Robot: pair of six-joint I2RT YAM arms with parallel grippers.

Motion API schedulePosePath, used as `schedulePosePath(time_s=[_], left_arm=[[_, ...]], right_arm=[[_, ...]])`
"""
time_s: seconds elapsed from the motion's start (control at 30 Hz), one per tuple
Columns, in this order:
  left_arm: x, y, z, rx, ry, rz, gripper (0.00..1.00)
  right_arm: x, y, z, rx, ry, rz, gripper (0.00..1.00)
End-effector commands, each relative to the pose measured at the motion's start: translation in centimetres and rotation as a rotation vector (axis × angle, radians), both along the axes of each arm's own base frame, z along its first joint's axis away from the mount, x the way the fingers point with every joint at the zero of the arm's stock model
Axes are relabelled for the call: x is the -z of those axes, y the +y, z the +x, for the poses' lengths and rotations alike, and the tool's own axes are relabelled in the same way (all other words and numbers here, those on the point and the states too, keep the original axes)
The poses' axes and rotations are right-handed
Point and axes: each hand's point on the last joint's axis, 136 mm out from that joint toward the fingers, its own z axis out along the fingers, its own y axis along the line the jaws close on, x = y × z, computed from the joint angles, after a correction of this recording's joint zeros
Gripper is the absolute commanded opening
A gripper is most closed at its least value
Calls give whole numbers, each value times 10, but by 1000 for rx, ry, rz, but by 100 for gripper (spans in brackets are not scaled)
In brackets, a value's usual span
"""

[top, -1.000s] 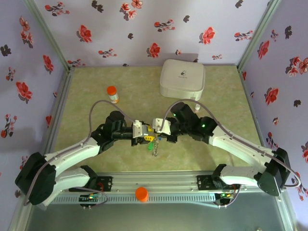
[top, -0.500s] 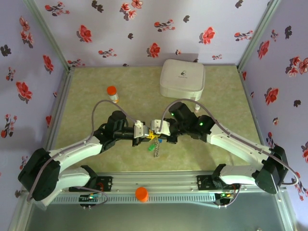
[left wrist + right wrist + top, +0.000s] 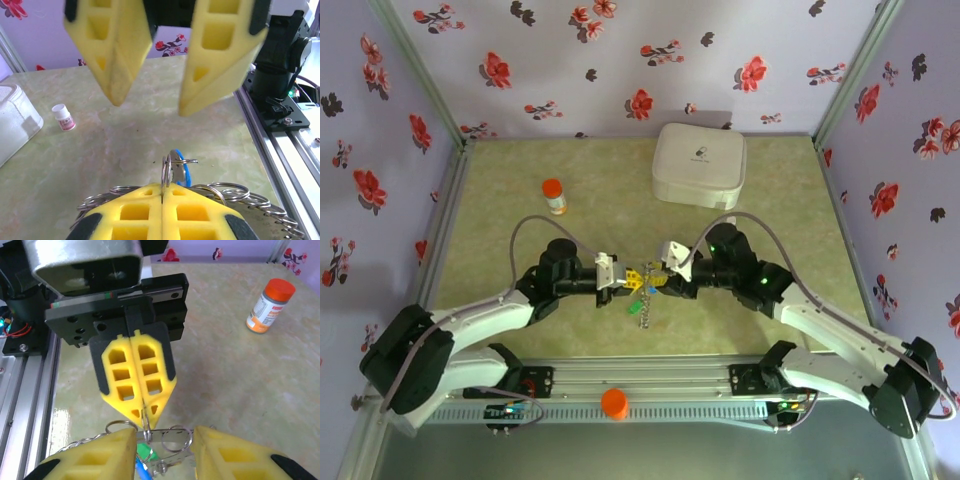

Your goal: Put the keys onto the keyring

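From above, the left claw and right claw meet over the tabletop, keys between them, the keyring chain dangling limp; the white box and orange-capped bottle sit well apart, out of the way; the left wrist view shows its claw pressed together, pinching a thin ring beside the blue key; the right wrist view shows its claw spread; the bunch looks light, floppy, slippery; best grab a key's plastic head.

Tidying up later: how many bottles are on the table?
2: an orange-capped bottle toward the back left of the table, and a small white bottle near the white box. Others may be hidden.
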Motion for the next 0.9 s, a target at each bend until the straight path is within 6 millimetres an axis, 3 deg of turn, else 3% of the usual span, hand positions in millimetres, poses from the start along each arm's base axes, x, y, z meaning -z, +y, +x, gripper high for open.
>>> schedulePosePath(time_s=[0.0,0.27,0.5,0.67,0.87], left_arm=[[-29,-2,5,-16,-49,-132,0],[-31,-2,5,-20,-58,-160,0],[-32,-1,5,-21,-60,-161,0],[-33,-1,4,-21,-60,-166,0],[-35,0,4,-22,-58,-169,0]], right_arm=[[-7,2,3,48,42,89,36],[22,-10,4,105,87,-7,37],[25,-11,-3,91,110,1,35],[21,-3,-2,67,133,34,28],[23,-2,-5,50,141,17,11]])
